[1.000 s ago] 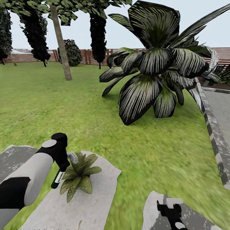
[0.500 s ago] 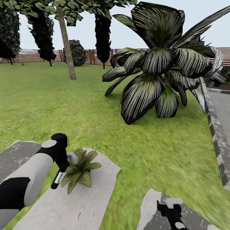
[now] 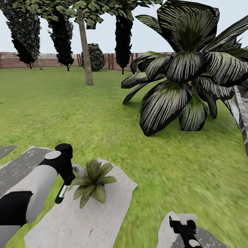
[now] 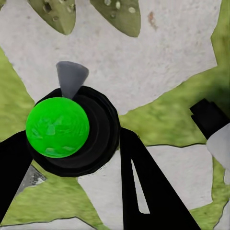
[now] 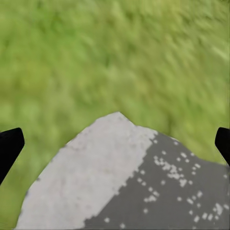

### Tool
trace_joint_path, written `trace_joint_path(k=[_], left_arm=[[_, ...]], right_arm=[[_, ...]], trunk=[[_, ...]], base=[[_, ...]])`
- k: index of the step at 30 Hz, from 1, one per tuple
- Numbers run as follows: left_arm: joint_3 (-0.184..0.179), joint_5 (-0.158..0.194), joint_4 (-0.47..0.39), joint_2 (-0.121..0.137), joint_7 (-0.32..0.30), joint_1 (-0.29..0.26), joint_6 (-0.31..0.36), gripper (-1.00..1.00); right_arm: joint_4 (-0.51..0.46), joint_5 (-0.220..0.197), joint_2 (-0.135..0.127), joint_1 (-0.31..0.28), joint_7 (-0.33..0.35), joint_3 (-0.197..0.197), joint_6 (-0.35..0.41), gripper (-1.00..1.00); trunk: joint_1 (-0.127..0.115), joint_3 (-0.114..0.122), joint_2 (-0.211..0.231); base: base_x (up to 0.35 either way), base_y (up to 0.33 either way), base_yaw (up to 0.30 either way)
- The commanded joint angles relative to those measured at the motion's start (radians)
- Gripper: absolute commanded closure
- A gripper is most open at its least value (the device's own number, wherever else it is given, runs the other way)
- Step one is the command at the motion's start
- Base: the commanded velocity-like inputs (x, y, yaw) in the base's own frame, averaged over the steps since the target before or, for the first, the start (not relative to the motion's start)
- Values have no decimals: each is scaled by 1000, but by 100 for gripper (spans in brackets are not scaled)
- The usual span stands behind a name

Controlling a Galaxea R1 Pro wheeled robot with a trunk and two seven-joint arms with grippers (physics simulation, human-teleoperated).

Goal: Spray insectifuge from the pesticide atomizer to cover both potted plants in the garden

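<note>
Left pincer (image 3: 66,183) still grips atomizer (image 3: 62,194); view panned.

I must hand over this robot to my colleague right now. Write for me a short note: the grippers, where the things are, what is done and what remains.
Left gripper: shut on the pesticide atomizer, held beside the potted plant, its grey nozzle toward the leaves in the left wrist view.
Right gripper: open, holding nothing, low over a stepping stone.
The plant sits on a grey stepping stone in the lawn.
Done: atomizer picked up and brought to one plant.
Left: whether this plant is already sprayed cannot be told; cover it fully, then find and spray the second plant.
</note>
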Motion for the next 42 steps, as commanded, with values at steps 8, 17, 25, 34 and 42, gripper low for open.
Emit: trace_joint_path(k=[8,17,25,34,42], left_arm=[[-2,-7,-1,1,-9,1,12,100],[-2,-7,-1,2,-9,3,15,100],[-2,-7,-1,2,-9,3,28,100],[0,-7,-1,2,-9,4,31,100],[-1,-5,-1,5,-9,17,113,100]], right_arm=[[0,-9,0,0,-3,9,-3,-100],[0,-7,1,0,-3,9,-3,-100],[0,-7,1,0,-3,9,-3,-100],[0,-7,1,0,-3,9,-2,-100],[0,-7,-1,0,-3,9,-1,-100]], trunk=[[0,-1,0],[0,-1,0],[0,-1,0],[0,-1,0],[0,-1,0]], base=[[265,-159,2],[-40,-250,195],[-250,-201,277],[-101,-229,278],[154,-145,97]])
